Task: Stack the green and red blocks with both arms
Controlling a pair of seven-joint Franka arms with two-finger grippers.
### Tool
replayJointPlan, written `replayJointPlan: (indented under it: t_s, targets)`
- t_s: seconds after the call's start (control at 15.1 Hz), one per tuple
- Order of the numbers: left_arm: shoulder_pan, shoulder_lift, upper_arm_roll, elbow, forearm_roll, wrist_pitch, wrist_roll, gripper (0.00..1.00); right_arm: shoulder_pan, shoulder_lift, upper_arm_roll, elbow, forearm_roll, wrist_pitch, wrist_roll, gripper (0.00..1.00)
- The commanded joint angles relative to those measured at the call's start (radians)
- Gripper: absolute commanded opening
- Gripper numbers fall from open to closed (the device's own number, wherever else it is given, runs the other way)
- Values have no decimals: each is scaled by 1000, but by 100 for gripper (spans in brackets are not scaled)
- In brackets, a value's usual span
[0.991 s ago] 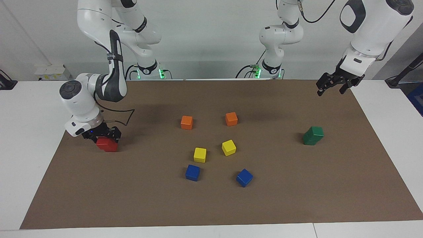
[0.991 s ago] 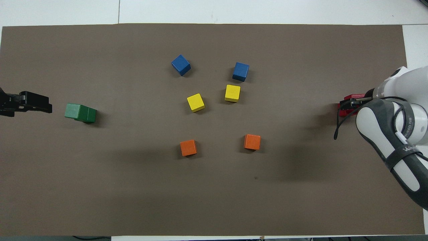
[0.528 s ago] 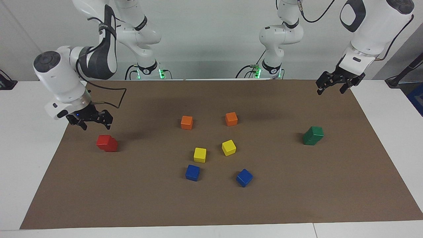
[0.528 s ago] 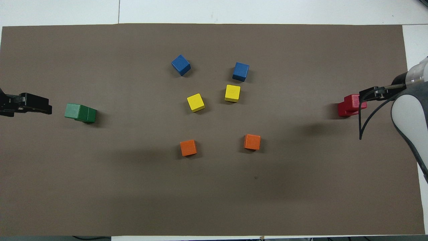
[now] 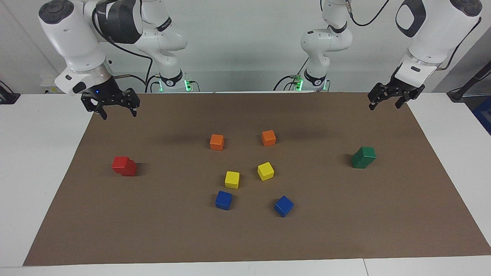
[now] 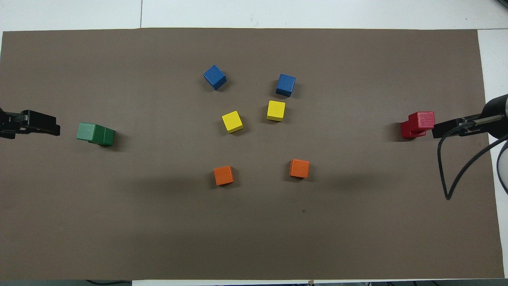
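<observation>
The right arm's black two-finger jaws [image 5: 113,108] hang open and empty in the air over the edge of the brown mat at that arm's end of the worktop [image 5: 38,153]. The left arm's black two-finger jaws [image 5: 391,97] also hang open and empty, over the mat's edge at the left arm's end.

Below and apart from the right jaws stands the pair of bright red matte cubes [image 5: 124,165], one on the other, the upper one set off-centre so the lower shows at one side. Toward the left arm's end the pair of dark green matte cubes [image 5: 363,157] is stacked the same way, also a little offset.

These cubes look rigid, light and hard-edged, with a dull finish that should not slip much. A grip belongs across two flat parallel faces, at mid-height of the upper cube. The overhang means a sideways nudge could topple either stack.

Orange [image 5: 216,142], yellow [image 5: 232,179] and blue cubes [image 5: 223,200] lie mid-mat, well apart from both.
</observation>
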Motion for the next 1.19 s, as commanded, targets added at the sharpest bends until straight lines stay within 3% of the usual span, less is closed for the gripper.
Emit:
replayJointPlan:
  t_s: [0.0,0.53,1.12]
  targets:
    - [-8,-11,9,-6,14,-9,10,100,2,12,3,44,10,-90,11,100]
    - [-2,-11,9,-4,14,-9,10,100,-10,41,12,112,10,-130,37,100]
    - [-2,-11,9,-6,14,-9,10,100,-10,53,12,110,-2,-128,37,100]
